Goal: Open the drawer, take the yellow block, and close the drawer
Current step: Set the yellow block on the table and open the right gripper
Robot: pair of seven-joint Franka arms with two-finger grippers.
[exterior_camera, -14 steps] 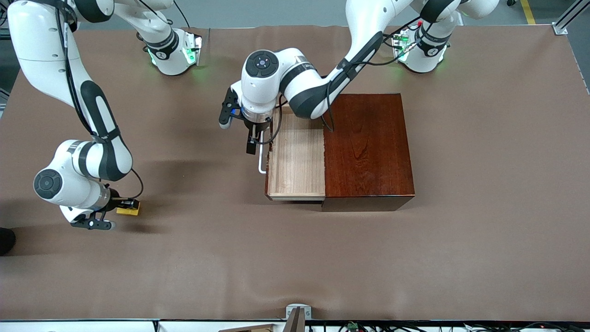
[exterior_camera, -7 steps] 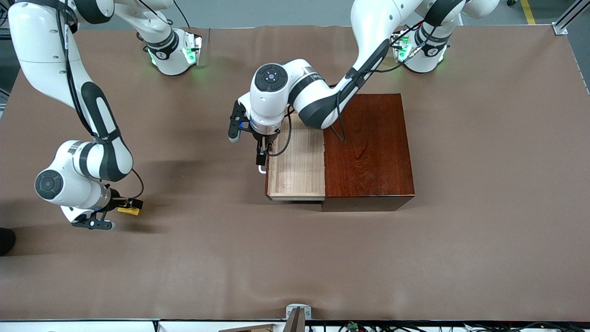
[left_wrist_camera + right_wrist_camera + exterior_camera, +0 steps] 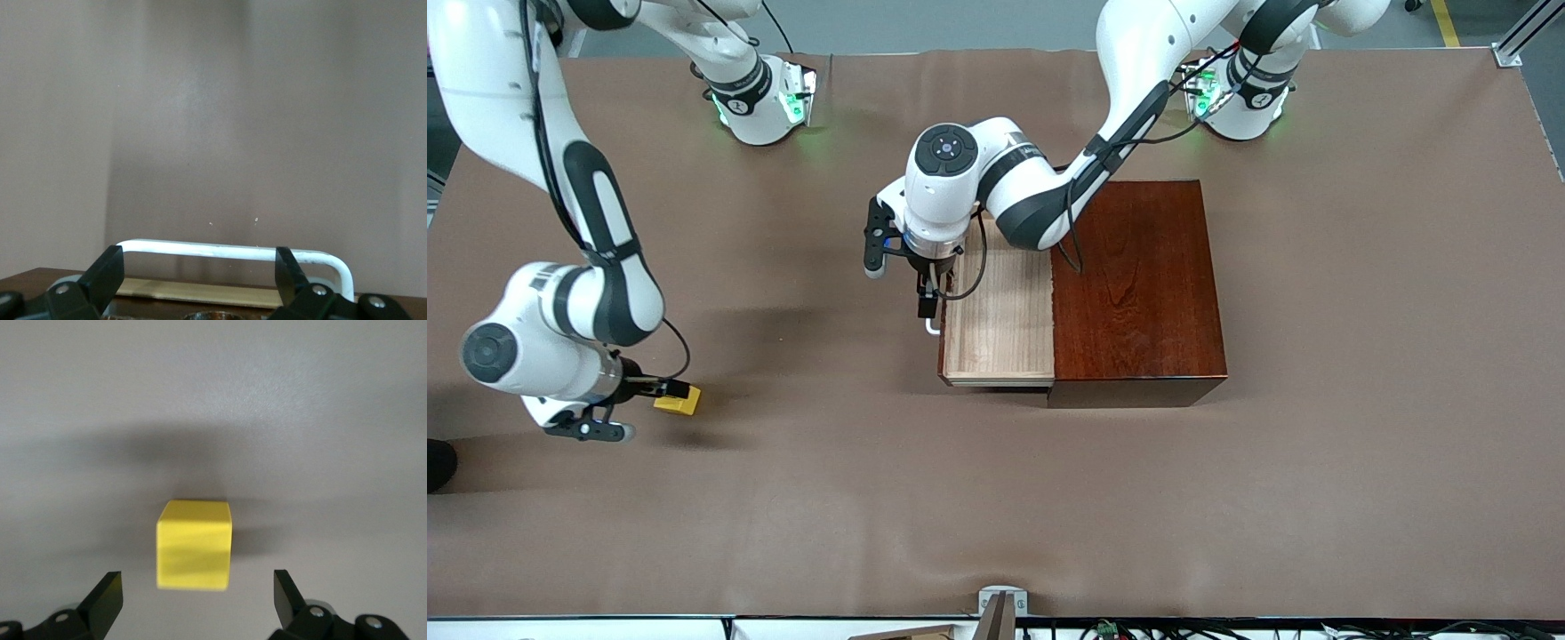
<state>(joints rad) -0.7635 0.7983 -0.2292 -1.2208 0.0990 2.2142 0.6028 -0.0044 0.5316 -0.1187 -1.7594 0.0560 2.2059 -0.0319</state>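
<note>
**Block's out on the table, drawer's hanging open**

The yellow block (image 3: pixel 677 403) sits on the brown table (image 3: pixel 1360 356) toward the right arm's end, well apart from the wooden box (image 3: pixel 1136 289). The right gripper (image 3: pixel 195 597) is spread wide and holding nothing, with the block just past its fingertips and centred between them.

The drawer (image 3: pixel 999 320) is pulled out and looks empty. The left gripper (image 3: pixel 197 267) is over the white handle (image 3: pixel 230 251), fingers wide apart and gripping nothing. The bar's long axis runs across from one finger to the other, just ahead of the tips. The left arm is clearly the one placed to push it shut, I'd say.

No labels or writing I can read anywhere.
</note>
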